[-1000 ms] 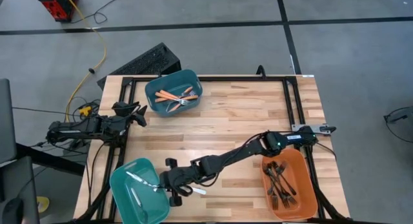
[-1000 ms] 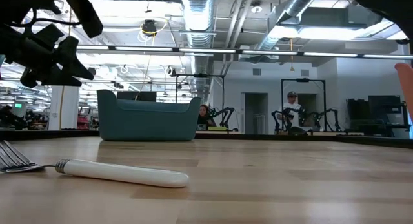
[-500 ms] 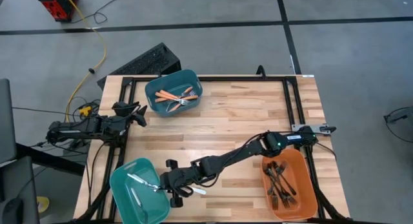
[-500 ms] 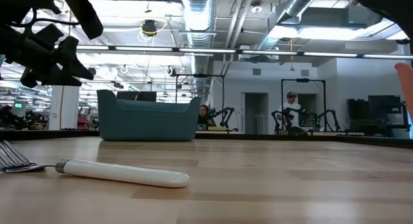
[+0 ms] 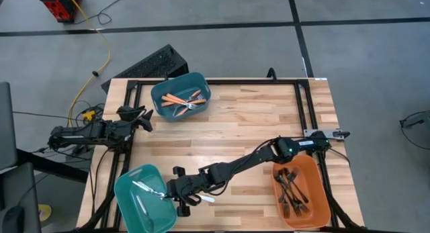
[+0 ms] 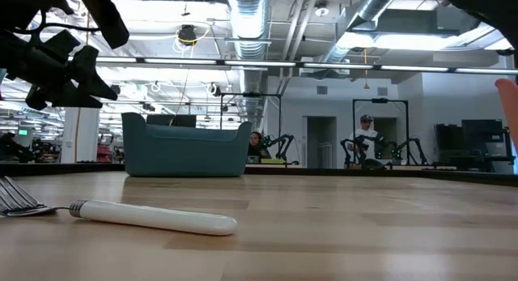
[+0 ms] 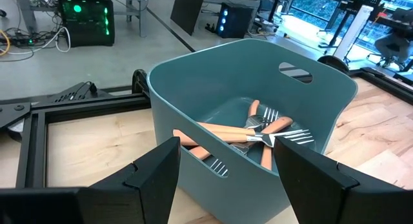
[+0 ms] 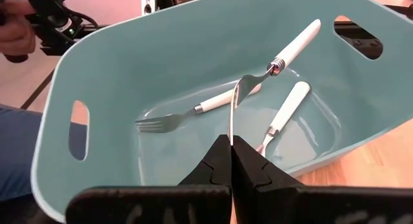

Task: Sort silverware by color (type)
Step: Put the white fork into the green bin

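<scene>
One white-handled fork (image 8: 284, 53) is in my right pincer (image 8: 231, 145). My two dark fingers (image 8: 216, 166) are pressed tight together on its thin metal end. The white handle sticks out past them, over the near teal bin (image 8: 161, 53).

Two more white-handled forks lie on the floor of that bin. One fork (image 8: 193, 111) lies with its prongs to one side. The other fork (image 8: 284, 117) lies just beside it.

From above, my right pincer (image 5: 176, 191) is at the right rim of the near teal bin (image 5: 127, 205), at the near left corner of the table (image 5: 255, 119). My right arm reaches across the wood from the right side.

One last white-handled fork (image 6: 154, 216) lies flat on the table, just right of my right pincer and near the front edge.

Many black forks (image 5: 292, 186) lie piled in the orange bin (image 5: 316, 216) at the near right corner.

Some orange-handled forks (image 7: 248, 130) lie in the far teal bin (image 5: 164, 92) at the far left of the table.

My left pincer (image 7: 226, 166) waits just inside the left edge of the table. It is spread wide and holds nothing. It points at the far teal bin.
</scene>
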Motion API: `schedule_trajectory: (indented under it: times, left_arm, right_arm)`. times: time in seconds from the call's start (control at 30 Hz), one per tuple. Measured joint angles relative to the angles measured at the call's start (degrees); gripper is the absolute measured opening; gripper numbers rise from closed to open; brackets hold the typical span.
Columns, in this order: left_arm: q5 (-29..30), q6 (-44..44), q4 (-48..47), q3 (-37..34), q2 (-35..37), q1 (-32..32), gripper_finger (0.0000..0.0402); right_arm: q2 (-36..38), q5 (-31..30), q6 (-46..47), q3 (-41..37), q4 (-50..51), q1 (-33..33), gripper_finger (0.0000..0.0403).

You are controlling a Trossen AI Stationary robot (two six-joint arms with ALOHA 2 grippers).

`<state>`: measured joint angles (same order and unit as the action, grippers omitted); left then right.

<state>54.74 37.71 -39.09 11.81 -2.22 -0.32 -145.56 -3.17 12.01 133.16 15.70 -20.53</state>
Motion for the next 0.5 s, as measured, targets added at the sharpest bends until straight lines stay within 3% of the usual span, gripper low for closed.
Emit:
schedule_trajectory:
  times: [0.5]
  left_arm:
    - [0.02,0.0,0.0,0.0,0.0,0.01,0.0235]
  right_arm:
    - [0.0,0.01,-0.39,-0.39,-0.88,0.12,0.003]
